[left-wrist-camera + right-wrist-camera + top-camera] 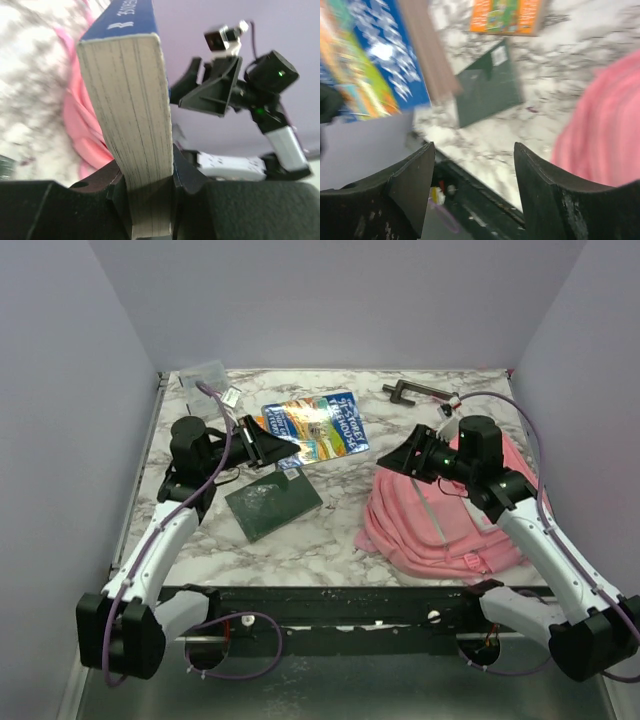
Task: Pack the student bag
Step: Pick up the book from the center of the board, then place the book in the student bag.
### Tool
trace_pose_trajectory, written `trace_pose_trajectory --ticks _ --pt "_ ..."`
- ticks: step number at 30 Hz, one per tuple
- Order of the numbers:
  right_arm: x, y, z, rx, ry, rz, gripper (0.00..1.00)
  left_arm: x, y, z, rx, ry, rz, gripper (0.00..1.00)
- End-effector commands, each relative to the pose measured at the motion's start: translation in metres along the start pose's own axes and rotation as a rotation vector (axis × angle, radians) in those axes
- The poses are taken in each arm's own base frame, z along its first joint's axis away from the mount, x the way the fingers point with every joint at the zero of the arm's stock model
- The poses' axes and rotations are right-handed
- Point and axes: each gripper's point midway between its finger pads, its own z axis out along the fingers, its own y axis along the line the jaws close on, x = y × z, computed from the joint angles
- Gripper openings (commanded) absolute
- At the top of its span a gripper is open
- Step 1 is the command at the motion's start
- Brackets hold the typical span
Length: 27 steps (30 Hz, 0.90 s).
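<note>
**Container.** One student bag (440, 525), lying flat on the right half of the marble table (330, 540), just in front of the right arm. From where I stand I cannot tell whether its mouth is open. Nothing shows inside it.

**Loose stock, outside the bag.**
- Blue book (318, 425), with a bright multicoloured cover, at the rear centre of the table. It is raised on edge in the left wrist view, page block facing the lens.
- Green notebook (272, 502), flat on the marble, near the book and well apart from the bag.
- Orange printed item (507, 15), cut off by the top edge of the right wrist view. Its kind is unclear.
- Dark bracket-shaped piece (418, 390), at the far right rear.
- Clear packet (203, 374), in the far left corner. Its contents are too faint to read.

**Claws.**
- Left gripper (275, 447): clamped on the blue book, fingers pressed to both covers.
- Right gripper (392, 462): fingers spread apart with nothing between them, held above the bag's left edge.

**Hard to see.**
- The right arm covers the bag's upper right part.
- The right wrist view is blurred.
- The book's spine lettering is only partly legible.

**Bag, appearance.** Soft pink fabric, slumped and creased, with pale grey seams running lengthwise. Pink straps or tabs show at the near edge.
</note>
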Motion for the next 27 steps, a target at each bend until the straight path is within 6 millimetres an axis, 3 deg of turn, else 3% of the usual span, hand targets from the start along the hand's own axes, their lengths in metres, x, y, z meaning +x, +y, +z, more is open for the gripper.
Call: trace_pose_trajectory --ticks 1,5,9,13,18,21,27 --pt "0.024 -0.091 -0.027 0.437 0.065 -0.12 0.68 -0.033 0.02 -0.027 -0.334 -0.15 0.218 0.0" --pt "0.047 -0.111 -0.02 0.553 0.134 -0.182 0.68 -0.048 0.029 -0.054 -0.478 -0.258 0.313 0.0" --pt "0.066 -0.118 -0.003 0.739 0.185 -0.381 0.68 -0.057 0.032 -0.072 -0.583 -0.288 0.382 0.0" --pt "0.082 -0.13 0.013 0.912 0.283 -0.542 0.64 -0.055 0.029 -0.072 -0.57 -0.275 0.385 0.0" --pt "0.088 -0.131 0.023 0.941 0.334 -0.622 0.54 -0.054 0.03 -0.07 -0.556 -0.263 0.374 0.0" --pt "0.088 -0.129 0.021 0.931 0.335 -0.621 0.45 -0.052 0.03 -0.068 -0.538 -0.25 0.355 0.0" --pt "0.089 -0.131 0.015 0.941 0.335 -0.619 0.4 -0.048 0.028 -0.063 -0.502 -0.226 0.332 0.0"
